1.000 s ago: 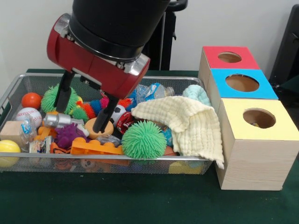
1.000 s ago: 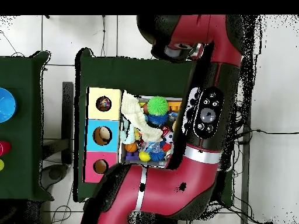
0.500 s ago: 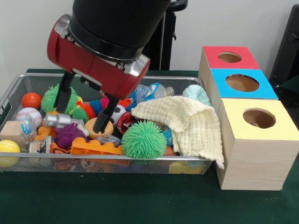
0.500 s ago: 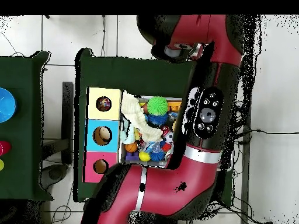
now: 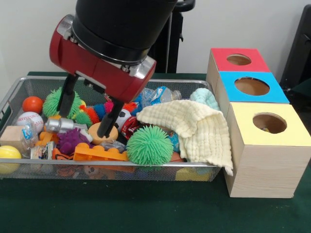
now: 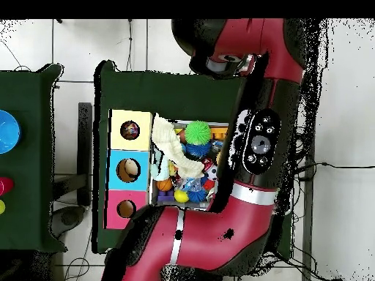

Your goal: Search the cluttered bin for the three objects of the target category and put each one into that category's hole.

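The hole (image 5: 269, 123) sits in the yellow top of the box nearest the camera, just right of the bin (image 5: 29, 167), and something small shows inside it. There are three boxes in that row: yellow, blue (image 5: 251, 86), red (image 5: 238, 59). I can't pick out any fabric balls in the pile. The gripper (image 5: 85, 114) hangs over the bin's left half, fingers spread, pinching nothing. Two green spiky balls (image 5: 149, 145), one cream cloth (image 5: 194, 127) draped over the bin's right end, one baseball (image 5: 30, 121).
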Robot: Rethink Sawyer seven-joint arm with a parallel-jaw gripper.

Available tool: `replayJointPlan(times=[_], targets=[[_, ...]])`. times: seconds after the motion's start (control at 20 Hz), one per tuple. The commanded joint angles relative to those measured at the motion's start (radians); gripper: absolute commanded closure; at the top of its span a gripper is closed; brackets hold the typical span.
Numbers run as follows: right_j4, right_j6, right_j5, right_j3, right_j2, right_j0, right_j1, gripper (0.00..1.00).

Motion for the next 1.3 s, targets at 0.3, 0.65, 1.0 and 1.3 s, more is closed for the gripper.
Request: replayJointPlan(times=[0.3, 0.65, 1.0, 1.3], targets=[[-0.11, -0.19, 0.107, 0.055, 0.167, -0.003, 0.026, 0.0], [-0.257, -0.077, 0.146, 0.049, 0.264, 0.03, 0.015, 0.0], [-0.499, -0.119, 0.184, 0.081, 0.49, 0.014, -0.047, 0.0], [-0.782, -0.031, 0.192, 0.129, 0.785, -0.02, -0.094, 0.0]])
